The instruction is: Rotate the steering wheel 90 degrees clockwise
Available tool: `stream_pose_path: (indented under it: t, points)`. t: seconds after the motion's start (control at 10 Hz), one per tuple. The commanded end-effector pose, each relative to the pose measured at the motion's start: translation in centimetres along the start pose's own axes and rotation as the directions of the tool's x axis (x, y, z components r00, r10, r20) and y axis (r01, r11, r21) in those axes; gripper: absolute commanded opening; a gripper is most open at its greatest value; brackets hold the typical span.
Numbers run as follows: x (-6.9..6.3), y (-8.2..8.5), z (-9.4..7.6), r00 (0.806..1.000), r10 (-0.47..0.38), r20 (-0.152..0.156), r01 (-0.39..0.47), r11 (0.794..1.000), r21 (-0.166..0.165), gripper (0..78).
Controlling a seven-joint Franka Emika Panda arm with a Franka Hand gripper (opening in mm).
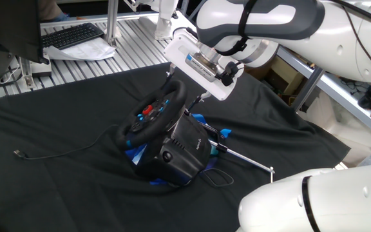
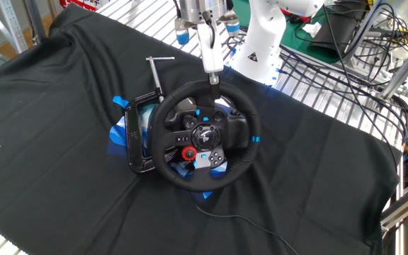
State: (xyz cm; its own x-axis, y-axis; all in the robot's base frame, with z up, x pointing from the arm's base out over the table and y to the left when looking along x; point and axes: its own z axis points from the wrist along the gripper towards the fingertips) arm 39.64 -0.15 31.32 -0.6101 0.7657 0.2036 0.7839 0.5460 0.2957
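Def a robotics lab, not a home setup. Slotted aluminium table [image 1: 137,51] w/ a black cloth [image 2: 55,127] thrown over it, keyboard [image 1: 73,35] at the back, cable tangle [image 2: 363,32] plus green mat [image 2: 310,42] behind the white robot base [image 2: 261,42].

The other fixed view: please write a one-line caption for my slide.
Franka gripper at the top of the steering wheel rim, its blue stripe at the right, on black cloth.

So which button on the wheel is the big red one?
The round red knob low on the hub, left of centre. It is bigger than the small buttons around it, and the only big red one.
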Motion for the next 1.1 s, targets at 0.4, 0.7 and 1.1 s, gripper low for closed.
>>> stream_pose_path:
  t: [0.4, 0.7, 1.1]
  points:
    - [1.1, -0.2, -4.4, 0.951, -0.302, -0.06, 0.308, 0.932, 0.191, 77.4]
    - [1.2, -0.4, -5.2, 0.921, -0.383, -0.065, 0.386, 0.88, 0.276, 77.4]
    - [0.8, -0.4, -5.3, 0.826, -0.561, -0.059, 0.538, 0.752, 0.38, 77.4]
